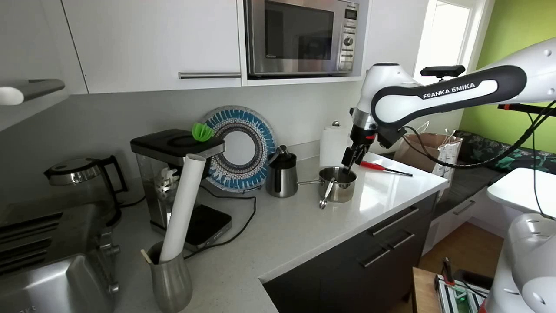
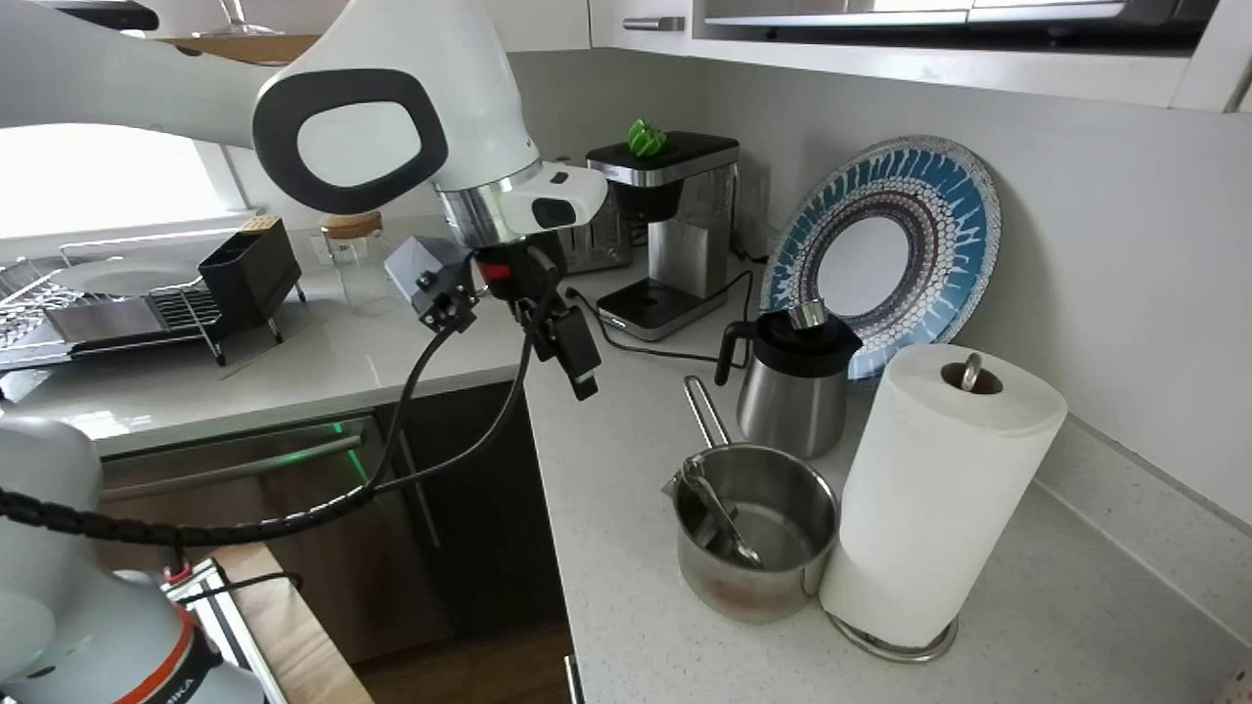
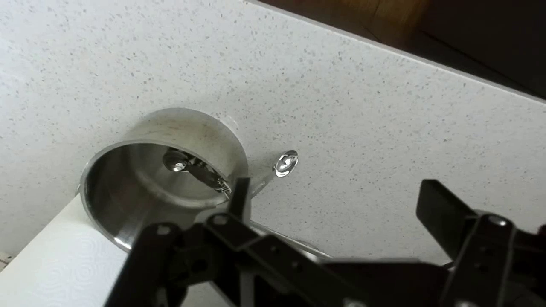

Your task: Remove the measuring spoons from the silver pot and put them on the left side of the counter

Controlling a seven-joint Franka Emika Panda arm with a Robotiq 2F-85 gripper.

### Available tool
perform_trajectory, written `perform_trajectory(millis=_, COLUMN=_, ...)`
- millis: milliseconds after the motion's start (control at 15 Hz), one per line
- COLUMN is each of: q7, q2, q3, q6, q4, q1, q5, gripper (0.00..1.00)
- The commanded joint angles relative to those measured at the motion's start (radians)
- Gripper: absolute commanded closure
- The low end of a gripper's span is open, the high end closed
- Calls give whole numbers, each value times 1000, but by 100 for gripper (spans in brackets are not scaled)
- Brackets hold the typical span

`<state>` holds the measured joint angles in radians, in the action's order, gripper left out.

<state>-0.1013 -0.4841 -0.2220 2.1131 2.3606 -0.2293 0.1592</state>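
Observation:
The silver pot (image 1: 343, 192) stands on the counter (image 1: 269, 234). It also shows in an exterior view (image 2: 748, 592) and in the wrist view (image 3: 192, 128). The measuring spoons (image 2: 722, 513) hang over its rim, partly inside. One spoon (image 1: 326, 193) hangs outside the pot. In the wrist view, the spoons inside the pot (image 3: 204, 175) and the outer spoon bowl (image 3: 286, 163) show, and a finger hides part between. My gripper (image 3: 335, 192) is open and empty, above the counter beside the pot. It also shows in both exterior views (image 1: 347, 164) (image 2: 579, 372).
A paper towel roll (image 2: 944, 499) stands right beside the pot. A steel carafe (image 2: 797, 391) stands near the pot handle (image 2: 706, 411). A red screwdriver (image 1: 382, 168) lies beyond the pot. A coffee machine (image 1: 173, 152) and a leaning patterned plate (image 1: 265, 143) stand along the wall.

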Motion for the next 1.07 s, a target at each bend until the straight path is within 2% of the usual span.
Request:
perform_trajectory(millis=0, q7=-129, q2=40, q3=-95, q6=-20, q4=-3, q1=7, q5=-69, gripper=0)
perform_trajectory(millis=67, q7=-241, q2=35, q3=-154, q6=-23, q4=13, q1=21, q5=-116, gripper=0)
perform_trajectory(millis=133, q7=-306, q2=23, q3=-241, q6=-15, q4=29, q1=83, q5=-91, gripper=0)
perform_trajectory(millis=267, q7=-470, q2=40, q3=-332, q6=-54, q4=10, q1=82, q5=-94, gripper=0)
perform_trajectory(millis=333, q7=-532, q2=67, q3=-324, q6=-64, q4=-7, q1=27, q5=-112, gripper=0)
perform_trajectory(millis=400, q7=-509, q2=79, q3=-330, q6=-58, q4=-25, q1=14, q5=-112, gripper=0)
perform_trajectory(millis=467, q7=-479, q2=56, q3=-299, q6=-33, q4=8, q1=7, q5=-103, gripper=0)
perform_trajectory(millis=533, q7=-499, q2=61, q3=-312, q6=-33, q4=1, q1=-4, q5=-106, gripper=0)
perform_trajectory(millis=600, q7=-506, q2=63, q3=-317, q6=-35, q4=-6, q1=-10, q5=-107, gripper=0)
perform_trajectory(millis=800, q7=-546, q2=124, q3=-276, q6=-50, q4=-43, q1=-18, q5=8, gripper=0)
perform_trajectory(millis=1000, q7=-602, q2=207, q3=-252, q6=-44, q4=-92, q1=-7, q5=66, gripper=0)
